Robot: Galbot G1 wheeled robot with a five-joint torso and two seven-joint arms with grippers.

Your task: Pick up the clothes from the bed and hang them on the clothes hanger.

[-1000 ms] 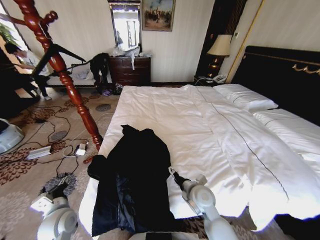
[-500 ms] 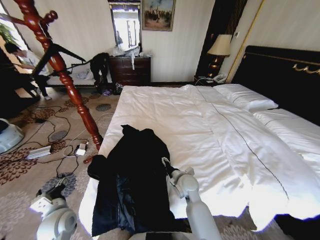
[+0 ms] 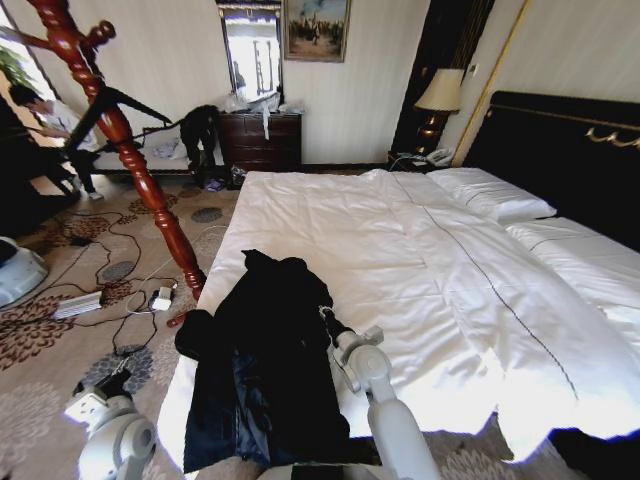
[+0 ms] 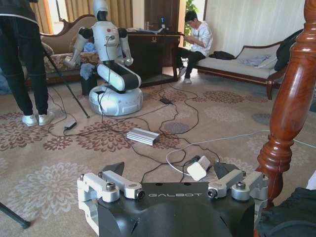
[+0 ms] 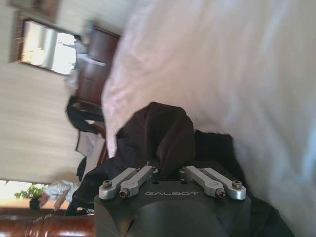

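While the bed (image 3: 420,260) spreads wide and white under its duvet, black headboard (image 3: 570,150) to our right, we note the clothes (image 3: 265,360) lying on its near left corner. Long axis runs from the foot edge nearest us up toward the far end of the bed, collar end pointing away; one sleeve bunches over the bed's left edge. Navy lining shows at the near part.

Clothes hanger (image 3: 120,135): red-brown spiralled post, leaning in our head view, standing on the carpet just left of the bed.

Right tool (image 3: 324,316): at the garment's right edge, about mid-length, pointed toward it. In the wrist view its fingers are drawn close together with a fold of the black cloth (image 5: 165,136) bunched between them.

Left tool (image 4: 170,170): low over the carpet left of the bed, jaws spread wide, nothing between them.
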